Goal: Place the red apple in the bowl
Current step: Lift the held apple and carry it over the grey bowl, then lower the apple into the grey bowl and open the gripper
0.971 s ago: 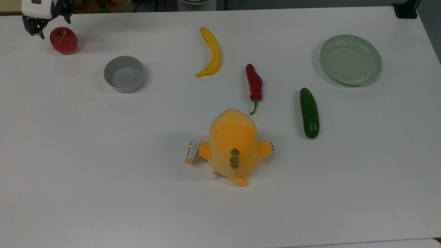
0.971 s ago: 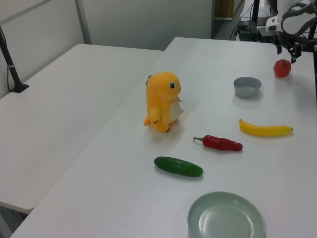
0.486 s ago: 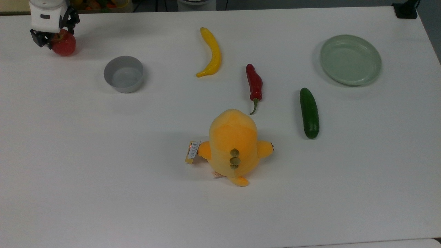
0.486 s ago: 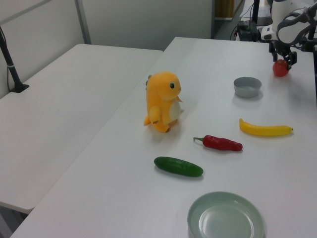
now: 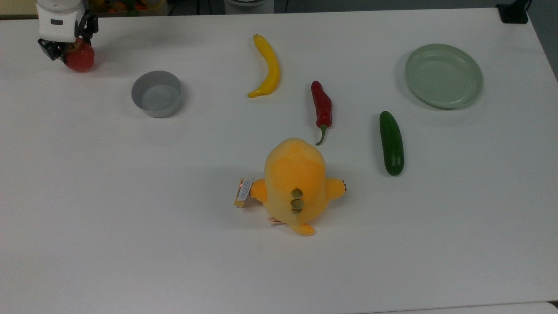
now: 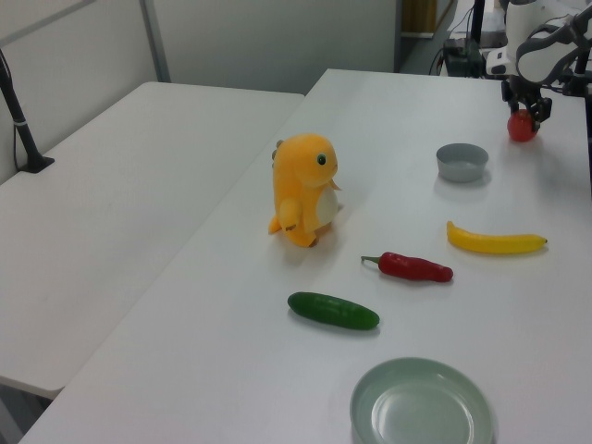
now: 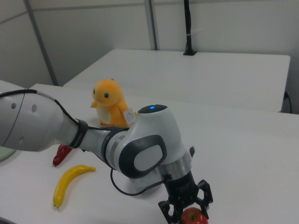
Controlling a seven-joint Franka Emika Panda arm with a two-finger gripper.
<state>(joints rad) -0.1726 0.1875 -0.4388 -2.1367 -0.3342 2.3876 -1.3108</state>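
Note:
The red apple (image 5: 81, 60) (image 6: 522, 128) (image 7: 193, 217) sits at the far left corner of the table in the top view. My gripper (image 5: 69, 48) (image 6: 524, 111) (image 7: 187, 211) comes down over it, a black finger pressed against each side, shut on the apple. The gripper's white body hides the apple's top in the top view. The grey bowl (image 5: 157, 111) (image 6: 461, 172) stands empty a short way to the right of the apple and nearer the camera in the top view, apart from both.
A banana (image 5: 268, 65), a red chili pepper (image 5: 321, 104), a cucumber (image 5: 391, 143) and a pale green plate (image 5: 466, 100) lie to the bowl's right in the top view. An orange plush toy (image 5: 295, 183) stands mid-table. My arm (image 7: 140, 149) arches over the table in the right view.
My gripper came down around the apple. Its fingers have drawn in against the apple, which has shifted slightly.

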